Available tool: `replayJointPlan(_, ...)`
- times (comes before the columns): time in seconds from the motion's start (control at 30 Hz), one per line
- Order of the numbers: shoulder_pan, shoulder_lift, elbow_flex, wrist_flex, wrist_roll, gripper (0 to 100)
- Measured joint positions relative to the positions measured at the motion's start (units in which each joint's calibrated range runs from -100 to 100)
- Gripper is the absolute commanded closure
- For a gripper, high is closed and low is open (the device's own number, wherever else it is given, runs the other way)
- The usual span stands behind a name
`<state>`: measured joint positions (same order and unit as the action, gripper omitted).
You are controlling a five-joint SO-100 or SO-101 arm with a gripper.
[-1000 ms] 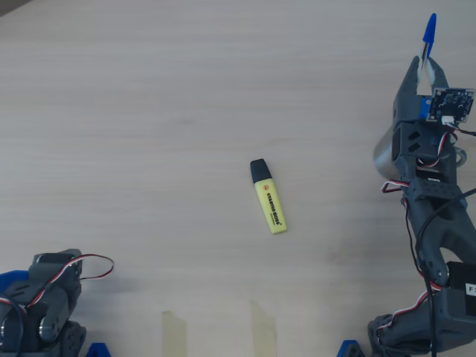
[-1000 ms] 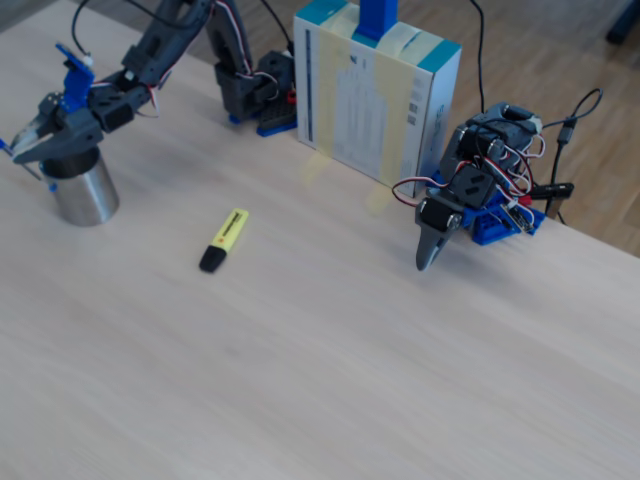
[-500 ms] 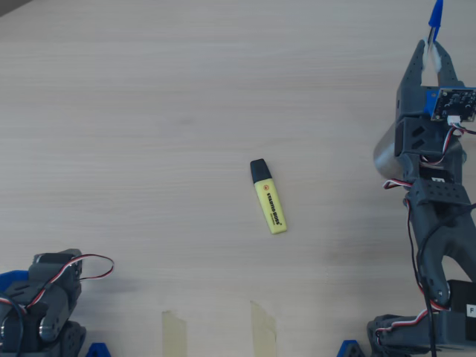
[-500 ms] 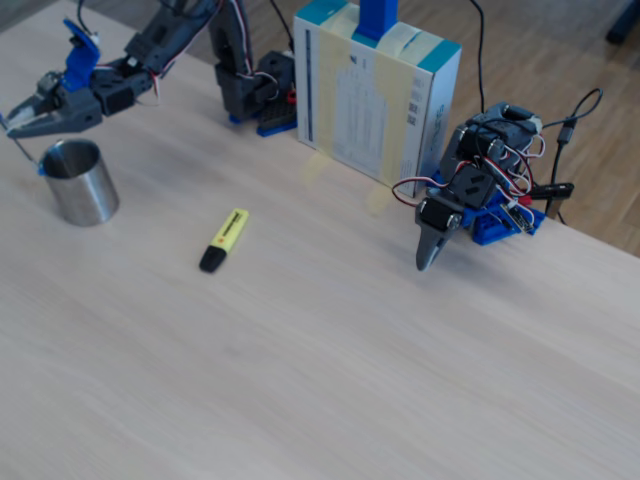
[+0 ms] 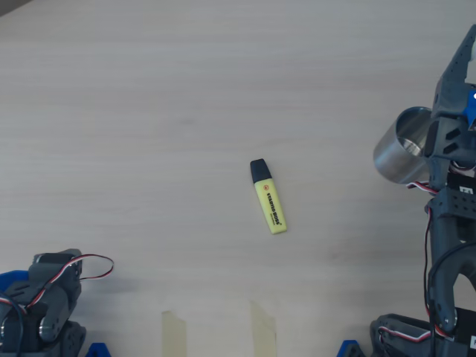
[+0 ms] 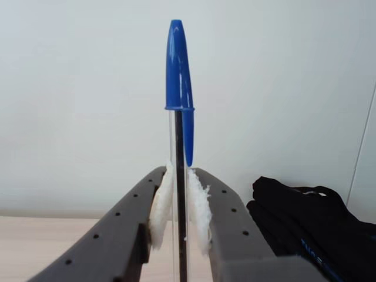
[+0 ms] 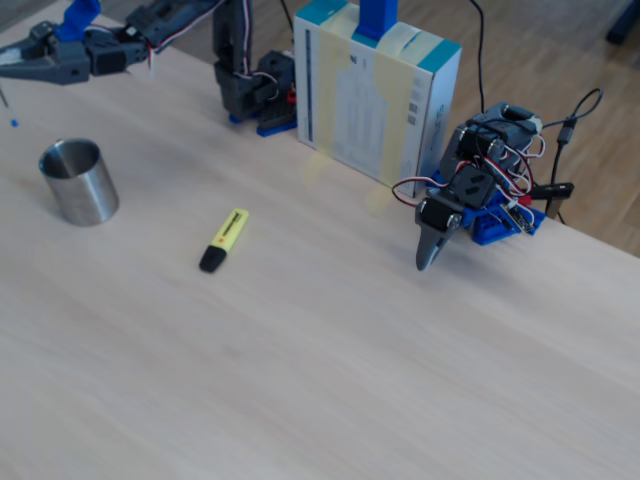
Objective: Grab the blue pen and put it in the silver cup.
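Note:
My gripper (image 6: 179, 176) is shut on the blue pen (image 6: 179, 70), which stands upright between the white padded fingers (image 6: 161, 202) with its blue cap on top. In the fixed view the gripper (image 7: 12, 68) is in the air at the far left. The pen's small blue end plug (image 7: 13, 121) hangs below it, above and to the left of the silver cup (image 7: 78, 180). The cup stands upright and looks empty. In the overhead view the cup (image 5: 398, 156) sits at the right edge, partly under my arm (image 5: 454, 111). The pen cannot be made out there.
A yellow highlighter with a black cap (image 5: 269, 197) lies mid-table, also seen in the fixed view (image 7: 224, 240). A second arm (image 7: 470, 190) is parked at the table's edge. A tall box (image 7: 375, 90) stands beside my arm's base. Tape strips (image 5: 262, 331) lie near the table's edge.

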<state>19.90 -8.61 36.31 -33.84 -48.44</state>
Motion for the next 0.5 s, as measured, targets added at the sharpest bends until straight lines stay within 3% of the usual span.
replayJointPlan(0.5,-1.21,-5.32,13.44,0.0,-0.05,98)
